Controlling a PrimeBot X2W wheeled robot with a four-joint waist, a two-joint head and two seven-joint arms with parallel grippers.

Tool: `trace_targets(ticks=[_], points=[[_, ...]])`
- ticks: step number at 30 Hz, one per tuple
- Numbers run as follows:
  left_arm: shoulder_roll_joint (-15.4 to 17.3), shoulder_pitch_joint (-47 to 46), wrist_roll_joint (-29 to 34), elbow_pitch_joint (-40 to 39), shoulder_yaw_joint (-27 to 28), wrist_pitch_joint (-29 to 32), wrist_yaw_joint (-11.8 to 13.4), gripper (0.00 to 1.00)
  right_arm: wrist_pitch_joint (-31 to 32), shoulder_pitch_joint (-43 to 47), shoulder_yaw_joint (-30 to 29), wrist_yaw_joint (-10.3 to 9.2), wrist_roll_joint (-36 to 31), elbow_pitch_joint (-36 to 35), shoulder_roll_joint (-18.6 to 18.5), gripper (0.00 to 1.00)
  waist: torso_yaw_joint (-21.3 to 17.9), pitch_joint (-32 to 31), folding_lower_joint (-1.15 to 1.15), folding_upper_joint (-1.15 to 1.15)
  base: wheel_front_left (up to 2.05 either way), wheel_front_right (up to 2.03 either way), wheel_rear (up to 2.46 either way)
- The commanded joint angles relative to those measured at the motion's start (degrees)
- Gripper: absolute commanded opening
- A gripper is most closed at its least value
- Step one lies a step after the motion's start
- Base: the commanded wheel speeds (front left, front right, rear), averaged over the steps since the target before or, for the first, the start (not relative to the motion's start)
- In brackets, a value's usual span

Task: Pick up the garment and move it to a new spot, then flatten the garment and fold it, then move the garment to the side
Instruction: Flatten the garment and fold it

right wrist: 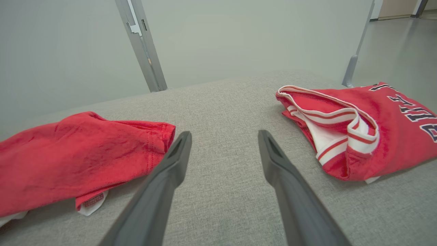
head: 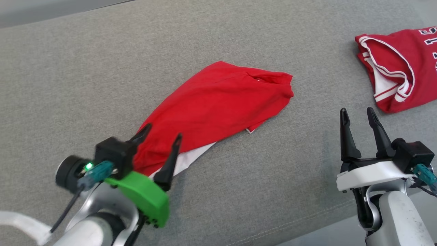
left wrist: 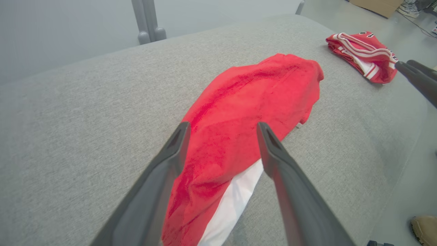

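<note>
My left arm reaches in from the near-left side of the red garment (head: 218,99). Its forearm angles up toward the cloth, with a green wrist plate on top. The left claw (head: 163,131) hovers over the garment's near end. Its two dark fingers are spread wide apart, with the cloth lying between and beneath them, and nothing is pinched. In the left wrist view the fingers straddle the red top layer and a white strip along the garment's right edge.

My right arm stands to the right of the garment, well apart from it, with its white wrist plate level. The right claw (head: 356,111) points away from me over bare grey cushion (head: 239,191), fingers apart and holding nothing.

The red garment lies loosely bunched on the cushion, long and slanted, its far end up and to the right.

Count: two arms and two claws, each claw with two fingers. There are two pieces of clothing. One is the red garment. The other is a folded red jersey (head: 399,68) with white striped trim and dark lettering, farther right of the garment, past the right claw.
</note>
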Motion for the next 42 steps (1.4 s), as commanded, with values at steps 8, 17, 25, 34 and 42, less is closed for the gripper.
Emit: trace_targets(ticks=[8,17,25,34,42], points=[[-12.95,-18.96,6.89,11.00,-12.39,8.64,-6.37,1.00,-0.14,-1.40,2.05,-0.04,2.67,-0.28,-0.12,1.00,-8.92,2.31,0.00,0.00,0.00,0.00,0.00],[-19.31,-30.38,8.69,28.04,-15.54,11.36,-10.46,1.00,-0.14,0.49,2.83,-0.04,5.58,0.84,-0.10,1.00,-16.79,3.22,0.00,0.00,0.00,0.00,0.00],[-21.50,-34.76,9.04,36.89,-15.51,9.62,-11.75,1.00,-0.14,1.30,3.22,-0.03,6.67,1.13,-0.09,1.00,-18.45,2.88,0.00,0.00,0.00,0.00,0.00],[-23.33,-37.49,9.37,43.89,-15.66,7.84,-12.15,1.00,-0.14,0.92,3.93,-0.03,5.91,1.52,-0.12,1.00,-17.91,2.11,0.00,0.00,0.00,0.00,0.00],[-24.17,-37.77,8.18,48.42,-16.94,8.84,-13.84,0.05,-0.14,0.74,3.60,-0.03,6.06,1.37,-0.12,1.00,-17.44,1.98,0.00,0.00,0.00,0.00,0.00]])
